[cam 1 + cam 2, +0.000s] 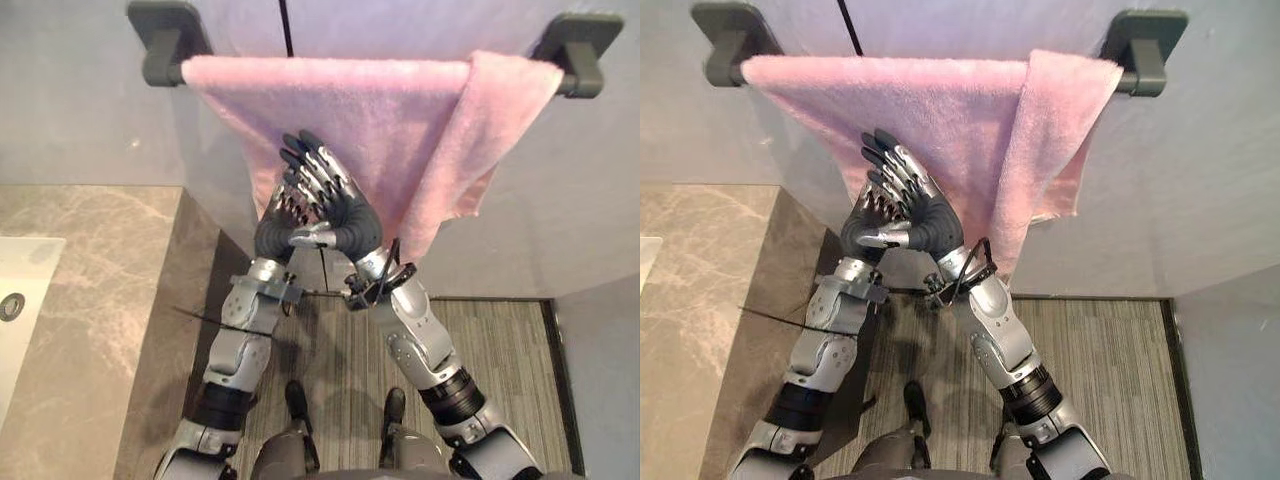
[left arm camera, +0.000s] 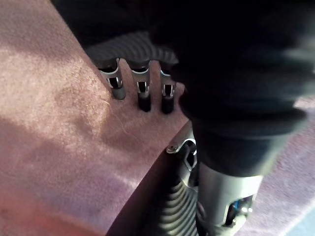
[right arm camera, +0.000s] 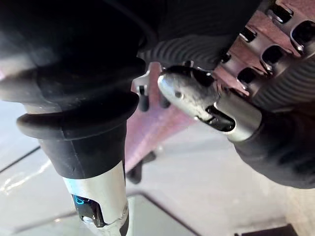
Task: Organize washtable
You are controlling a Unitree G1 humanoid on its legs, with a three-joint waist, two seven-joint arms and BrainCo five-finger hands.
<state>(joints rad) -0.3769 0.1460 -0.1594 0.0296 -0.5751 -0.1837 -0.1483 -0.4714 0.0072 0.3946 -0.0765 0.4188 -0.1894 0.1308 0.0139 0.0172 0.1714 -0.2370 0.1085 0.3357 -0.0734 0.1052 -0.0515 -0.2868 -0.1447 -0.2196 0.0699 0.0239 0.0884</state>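
A pink towel [image 1: 400, 110] hangs over a wall bar between two dark brackets [image 1: 165, 40]. Its right part is folded over and hangs lower [image 1: 480, 150]. Both hands meet at the towel's lower left edge. My left hand [image 1: 272, 232] has its fingers [image 2: 142, 93] curled onto the cloth [image 2: 59, 128]. My right hand [image 1: 345, 205] lies against the left one, its fingers straight and pointing up across the towel. Its thumb [image 3: 197, 101] sticks out below the cloth.
A brown marble counter [image 1: 90, 300] with a white sink [image 1: 20, 290] lies at the left. Striped carpet floor [image 1: 490, 350] spreads below the towel bar. The grey wall [image 1: 80, 120] stands right behind the towel.
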